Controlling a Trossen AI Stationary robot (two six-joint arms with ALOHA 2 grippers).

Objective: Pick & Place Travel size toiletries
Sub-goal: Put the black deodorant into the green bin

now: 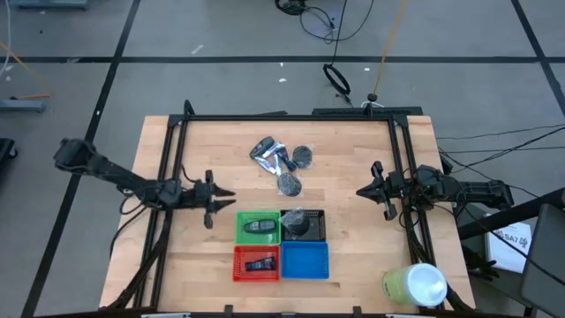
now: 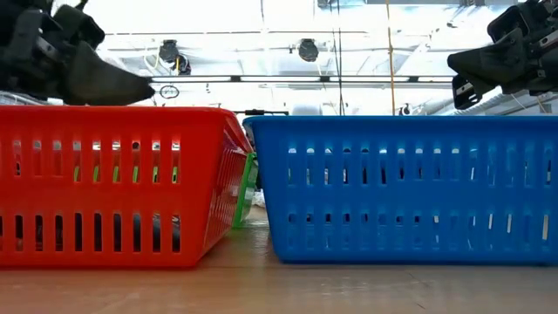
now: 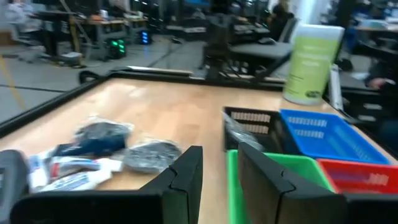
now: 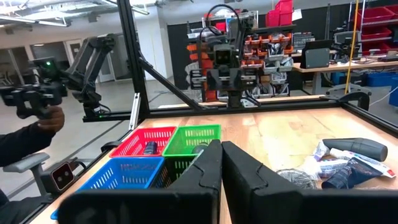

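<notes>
Watch the near wall of the square green slotted tray first: your left gripper hangs just beside it, over bare wood, and any forward reach from here could clip that rim and shove the whole block of four trays, since the green one sits against the black tray, the red tray and the blue tray. A second risk is the loose pile itself. The remaining toiletries lie bunched and partly overlapping, so a grab into the middle may catch two at once or drag a neighbour across the table.

Your left gripper's fingers stand a little apart with nothing between them. The right gripper waits near the right edge of the table, its fingers pressed together and empty.

The loose items lie well beyond the left gripper, toward the far middle of the table: a dark grey oval case, white-and-blue tubes, and two dark round mesh puffs and. The nearer puff is closest to your gripper. The green, red and black trays each hold a dark item already, while the blue one looks bare from above.
</notes>
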